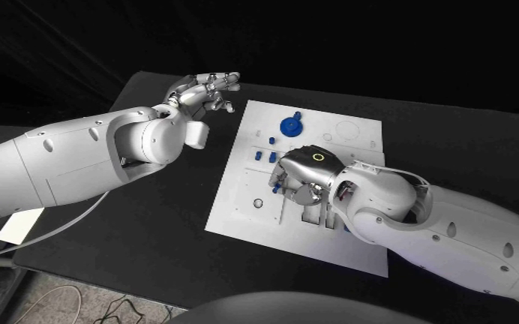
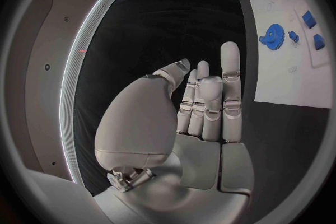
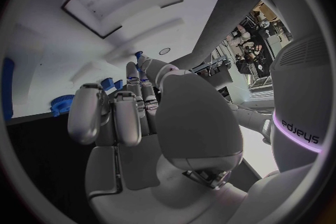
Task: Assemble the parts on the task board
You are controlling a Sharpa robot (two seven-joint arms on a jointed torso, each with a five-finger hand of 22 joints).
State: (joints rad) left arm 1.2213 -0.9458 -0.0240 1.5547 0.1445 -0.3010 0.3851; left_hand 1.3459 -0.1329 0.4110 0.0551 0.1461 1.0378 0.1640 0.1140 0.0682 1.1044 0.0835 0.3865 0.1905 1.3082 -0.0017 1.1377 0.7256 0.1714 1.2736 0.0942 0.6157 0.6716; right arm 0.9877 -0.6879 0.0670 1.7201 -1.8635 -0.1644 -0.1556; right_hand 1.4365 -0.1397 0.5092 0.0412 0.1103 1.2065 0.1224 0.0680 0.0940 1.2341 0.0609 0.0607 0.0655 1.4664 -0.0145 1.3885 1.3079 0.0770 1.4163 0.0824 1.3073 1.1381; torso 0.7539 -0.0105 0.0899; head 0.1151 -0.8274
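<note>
Blue parts (image 1: 266, 157) lay near the middle of the white task board (image 1: 357, 253), and the right hand (image 1: 298, 181) hovered over them, seemingly pinching one small blue piece (image 3: 139, 56) at its fingertips. Insertion looked to be the step; next it needed alignment over a slot. Off the board's far-left corner, the left hand (image 1: 205, 91) was spread above the table (image 1: 162, 234), holding nothing.

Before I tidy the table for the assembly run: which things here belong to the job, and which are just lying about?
Job:
task board
blue gear
small blue parts
right hand, over the board
left hand, off the board

Lying about:
white paper at table's edge
cables on floor
</note>
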